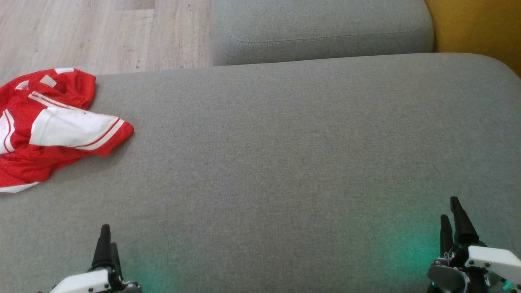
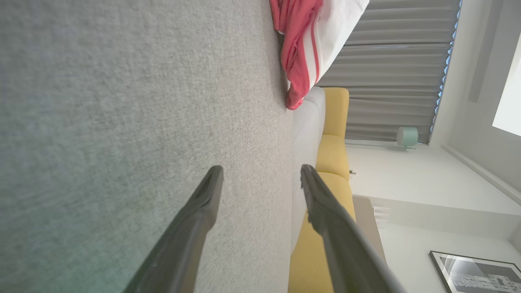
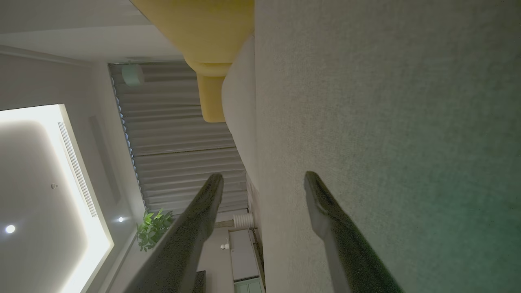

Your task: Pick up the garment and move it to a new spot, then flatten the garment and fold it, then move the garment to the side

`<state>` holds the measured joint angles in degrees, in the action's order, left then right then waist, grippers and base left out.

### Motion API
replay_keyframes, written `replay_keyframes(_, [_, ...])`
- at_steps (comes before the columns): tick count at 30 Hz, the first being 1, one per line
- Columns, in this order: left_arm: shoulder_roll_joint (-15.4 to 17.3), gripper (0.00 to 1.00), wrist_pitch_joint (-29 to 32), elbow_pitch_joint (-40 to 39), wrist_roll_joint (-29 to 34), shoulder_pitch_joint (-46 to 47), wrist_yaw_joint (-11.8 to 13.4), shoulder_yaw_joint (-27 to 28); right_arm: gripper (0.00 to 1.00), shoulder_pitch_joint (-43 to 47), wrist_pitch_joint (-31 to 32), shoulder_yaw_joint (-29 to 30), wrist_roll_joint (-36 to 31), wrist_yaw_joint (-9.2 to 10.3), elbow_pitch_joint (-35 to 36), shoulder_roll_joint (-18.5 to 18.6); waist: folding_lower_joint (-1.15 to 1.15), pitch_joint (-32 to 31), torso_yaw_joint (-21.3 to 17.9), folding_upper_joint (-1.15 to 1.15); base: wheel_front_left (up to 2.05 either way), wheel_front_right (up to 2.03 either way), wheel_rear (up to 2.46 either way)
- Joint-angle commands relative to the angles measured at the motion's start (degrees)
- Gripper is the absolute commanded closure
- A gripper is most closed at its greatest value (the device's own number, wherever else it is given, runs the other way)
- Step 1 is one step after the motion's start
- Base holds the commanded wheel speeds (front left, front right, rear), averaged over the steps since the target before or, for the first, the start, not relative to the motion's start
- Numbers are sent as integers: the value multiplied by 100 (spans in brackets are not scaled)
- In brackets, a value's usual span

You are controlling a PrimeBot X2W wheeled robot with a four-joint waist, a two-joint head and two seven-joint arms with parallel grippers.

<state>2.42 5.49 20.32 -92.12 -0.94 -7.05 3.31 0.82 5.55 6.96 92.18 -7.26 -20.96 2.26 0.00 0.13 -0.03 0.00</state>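
Counts: 1 garment; 2 end effectors (left end effector, right end effector), 2 fingers each; 2 grey cushions (near cushion, far cushion); 1 framed picture; 1 potted plant.

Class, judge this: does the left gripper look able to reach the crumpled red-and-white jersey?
Probably yes: only bare grey fabric cushion lies between the open left gripper and the crumpled red-and-white jersey.

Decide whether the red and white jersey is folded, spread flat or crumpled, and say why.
Crumpled: the jersey lies bunched on the grey cushion, a white sleeve flopped across wrinkled red cloth, edges uneven.
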Motion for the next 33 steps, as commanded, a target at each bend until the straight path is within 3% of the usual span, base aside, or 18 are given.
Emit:
replay_keyframes(1, [17, 0, -29, -206, 45, 235, -3, -41, 0, -215, -51, -43, -46, -2, 217, 17, 0, -1, -1, 0, 0, 0, 0])
replay_keyframes(13, [20, 0, -233, -496, 553, 197, 60, -102, 0, -212, -253, -89, -709, -4, 366, 21, 0, -13, -6, 0, 0, 0, 0])
replay_keyframes(33, [25, 0, -591, -1022, 2681, 124, 293, -471, 0, -133, -608, -445, -2713, -8, 815, 29, 0, -14, 4, 0, 0, 0, 0])
